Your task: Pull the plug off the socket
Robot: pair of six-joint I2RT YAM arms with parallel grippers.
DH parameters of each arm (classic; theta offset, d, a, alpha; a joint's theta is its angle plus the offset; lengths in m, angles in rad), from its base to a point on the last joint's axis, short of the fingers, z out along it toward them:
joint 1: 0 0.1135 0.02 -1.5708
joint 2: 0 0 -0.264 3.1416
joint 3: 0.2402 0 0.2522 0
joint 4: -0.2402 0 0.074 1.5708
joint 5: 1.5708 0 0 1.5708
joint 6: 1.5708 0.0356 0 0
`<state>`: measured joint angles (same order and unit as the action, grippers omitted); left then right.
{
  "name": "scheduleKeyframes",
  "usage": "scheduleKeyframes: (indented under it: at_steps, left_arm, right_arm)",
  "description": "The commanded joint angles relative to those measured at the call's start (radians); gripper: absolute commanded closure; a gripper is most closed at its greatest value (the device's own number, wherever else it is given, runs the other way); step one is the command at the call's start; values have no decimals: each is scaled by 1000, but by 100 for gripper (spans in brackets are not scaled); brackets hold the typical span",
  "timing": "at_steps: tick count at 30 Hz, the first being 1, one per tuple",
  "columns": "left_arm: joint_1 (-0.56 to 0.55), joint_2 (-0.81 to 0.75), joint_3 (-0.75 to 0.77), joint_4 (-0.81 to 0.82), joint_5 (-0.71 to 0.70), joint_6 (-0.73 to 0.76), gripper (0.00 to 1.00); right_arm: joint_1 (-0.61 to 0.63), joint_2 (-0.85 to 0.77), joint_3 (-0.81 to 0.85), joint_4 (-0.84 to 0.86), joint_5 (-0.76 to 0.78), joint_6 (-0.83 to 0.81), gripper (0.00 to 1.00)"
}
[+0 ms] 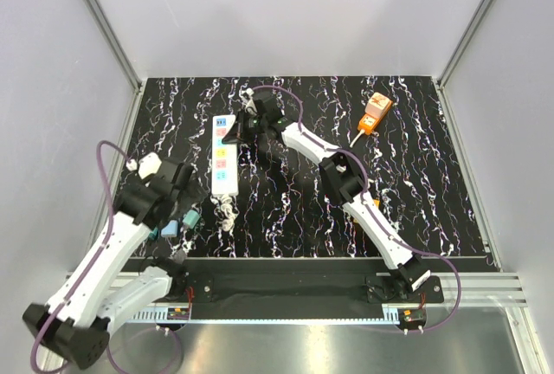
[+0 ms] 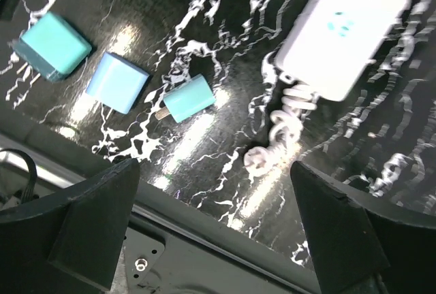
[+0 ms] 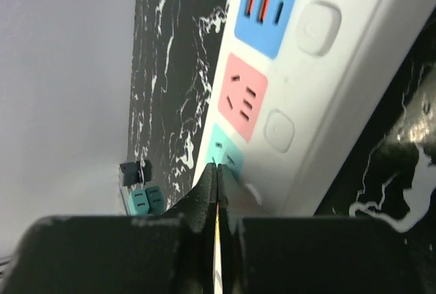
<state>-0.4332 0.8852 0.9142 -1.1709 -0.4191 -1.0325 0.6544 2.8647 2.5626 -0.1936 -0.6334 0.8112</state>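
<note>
Three plugs [image 2: 117, 82] loose on tabletop [image 2: 170, 8] near socket [image 2: 354, 28]. Left pincer [image 2: 214, 171] spread. Right pincer [image 3: 217, 178] pressed together against socket.

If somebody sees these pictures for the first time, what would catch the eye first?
The white power strip stands out on the black marbled table, left of centre, with the shut right gripper at its far end. Three small teal and blue plugs lie loose near the left edge, below the open left gripper. An orange box sits far right.
</note>
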Motion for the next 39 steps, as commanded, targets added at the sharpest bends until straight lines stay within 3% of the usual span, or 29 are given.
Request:
scheduleKeyframes:
  at_steps: [1,8,10,19,23,29,34,39]
  left_arm:
    - [4,-48,-1,30,37,66,1]
    - [2,-66,8,117,101,78,1]
    - [4,-72,-4,160,126,83,1]
    - [-15,-46,-43,373,275,120,1]
    - [-104,-87,-69,421,295,82,1]
    - [-300,-89,-66,522,345,66,1]
    - [-430,-34,0,580,364,107,1]
    - [-450,9,20,688,411,155,3]
  right_arm:
    - [17,-149,-57,-73,29,-67,100]
    - [16,-303,-62,-187,23,-96,100]
    - [16,-379,-129,-240,26,-125,99]
    - [14,-947,-879,-256,224,-273,96]
    - [-5,-1221,-1221,-253,297,-271,95]
    - [-33,-1565,-1563,-256,377,-143,92]
    - [-67,-1780,-1711,-318,437,-64,91]
    - [-110,-1886,-1664,-510,602,-105,85]
